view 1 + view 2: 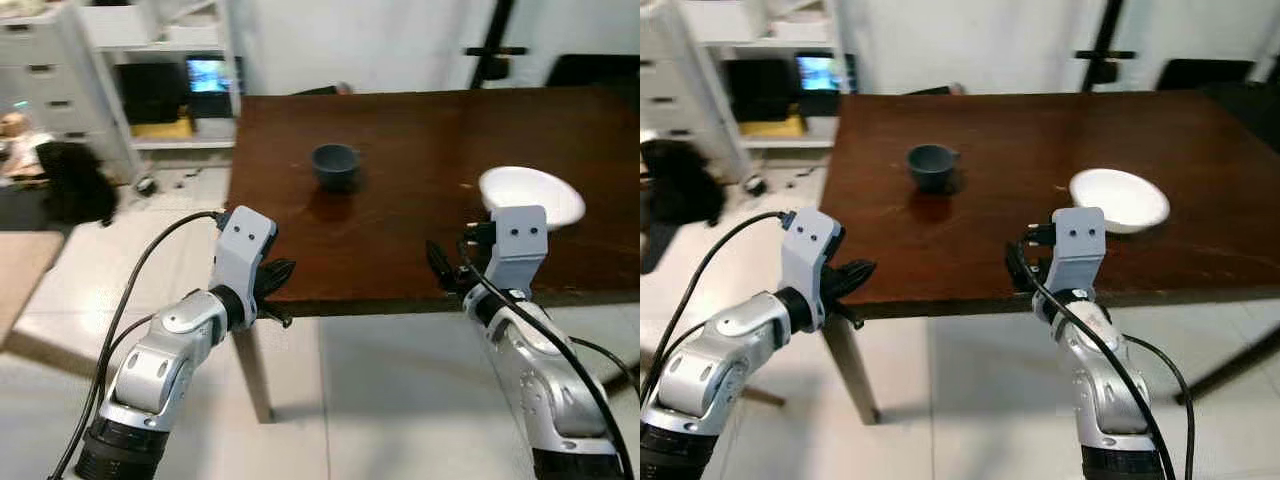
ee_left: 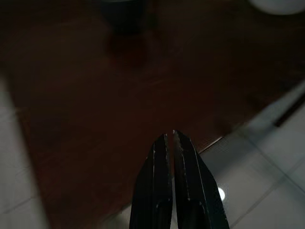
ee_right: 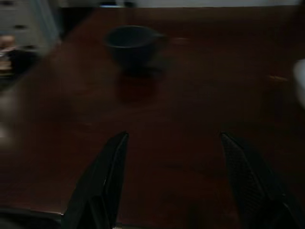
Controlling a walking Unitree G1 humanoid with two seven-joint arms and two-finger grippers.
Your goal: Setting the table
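A dark blue cup (image 1: 335, 165) stands on the brown wooden table (image 1: 400, 240), toward its far left. A white bowl (image 1: 531, 194) rests on the table's right side. My left gripper (image 1: 277, 277) hovers at the table's near left corner, its fingers (image 2: 167, 157) pressed shut with nothing between them. My right gripper (image 1: 441, 265) hangs over the near edge, left of the bowl, with its fingers (image 3: 114, 157) spread open and empty. The cup (image 3: 131, 45) lies well ahead of the right gripper.
White shelves (image 1: 160, 70) holding a small screen and a yellow item stand at the back left. A grey drawer unit (image 1: 40, 70) and a black bag (image 1: 75, 180) sit on the left. A black chair (image 1: 590, 70) is behind the table. Pale tiled floor (image 1: 380, 400) lies below.
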